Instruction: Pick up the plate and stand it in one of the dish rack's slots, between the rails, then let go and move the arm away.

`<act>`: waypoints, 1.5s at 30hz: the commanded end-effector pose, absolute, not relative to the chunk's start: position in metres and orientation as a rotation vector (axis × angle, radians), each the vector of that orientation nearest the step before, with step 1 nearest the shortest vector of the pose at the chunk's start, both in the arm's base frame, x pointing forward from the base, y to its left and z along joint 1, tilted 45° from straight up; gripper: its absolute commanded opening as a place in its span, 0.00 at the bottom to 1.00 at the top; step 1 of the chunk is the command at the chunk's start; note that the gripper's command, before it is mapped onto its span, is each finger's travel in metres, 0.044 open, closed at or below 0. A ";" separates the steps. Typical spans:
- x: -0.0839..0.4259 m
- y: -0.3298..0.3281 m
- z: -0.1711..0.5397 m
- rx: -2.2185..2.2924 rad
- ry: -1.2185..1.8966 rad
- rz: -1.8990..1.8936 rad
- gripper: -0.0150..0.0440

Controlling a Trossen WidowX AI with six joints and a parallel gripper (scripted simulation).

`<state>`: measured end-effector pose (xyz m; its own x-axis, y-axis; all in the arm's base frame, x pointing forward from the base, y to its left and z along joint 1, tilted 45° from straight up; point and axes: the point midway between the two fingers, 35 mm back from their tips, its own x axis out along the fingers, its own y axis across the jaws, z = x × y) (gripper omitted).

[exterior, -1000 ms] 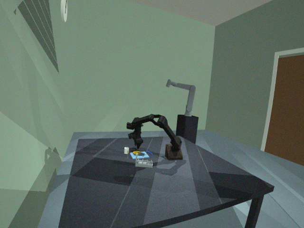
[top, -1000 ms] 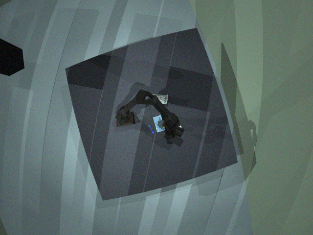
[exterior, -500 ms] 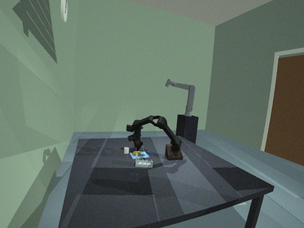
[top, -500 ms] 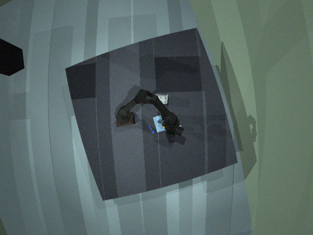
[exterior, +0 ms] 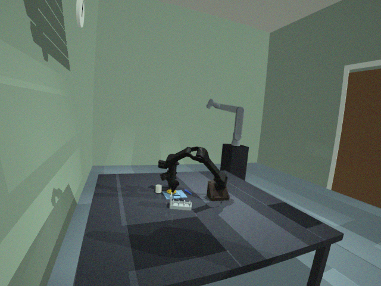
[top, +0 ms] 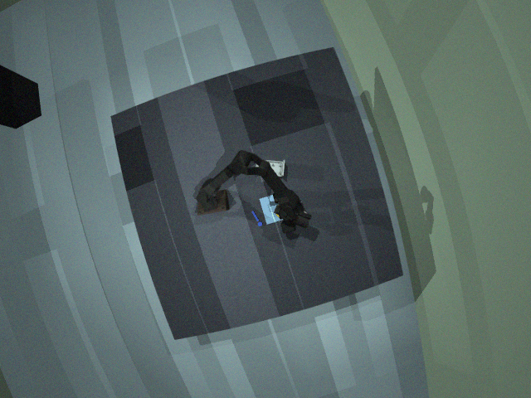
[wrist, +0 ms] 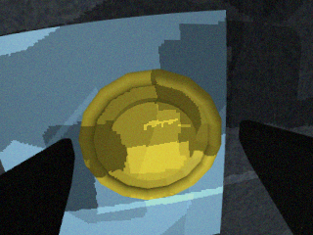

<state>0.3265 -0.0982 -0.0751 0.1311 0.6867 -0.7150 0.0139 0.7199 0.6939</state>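
Observation:
The yellow plate (wrist: 152, 139) (exterior: 169, 191) lies flat on a light blue cloth; in the top view the arm hides nearly all of it. My gripper (wrist: 157, 138) (exterior: 173, 189) is open and empty, pointing down just above the plate. In the wrist view one dark finger is left of the plate and the other right of it, with a wider gap on the right. The white dish rack (top: 280, 162) (exterior: 180, 207) stands on the table beside the cloth, partly hidden by the arm in the top view; its small rails stand up in the exterior view.
The light blue cloth (top: 266, 211) (exterior: 180, 194) (wrist: 122, 46) lies under the plate. A blue spoon-like utensil (top: 256, 218) (exterior: 187, 192) lies beside the cloth on the arm base's side. A white cup (exterior: 158, 189) stands at the cloth's other side. The arm's brown base (top: 212, 204) (exterior: 217, 193) is on the table.

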 end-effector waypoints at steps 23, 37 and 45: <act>0.325 -0.085 -0.085 0.648 1.372 0.544 0.82; 0.326 -0.119 -0.057 0.644 1.374 0.536 0.30; 0.323 -0.149 -0.030 0.642 1.376 0.534 0.25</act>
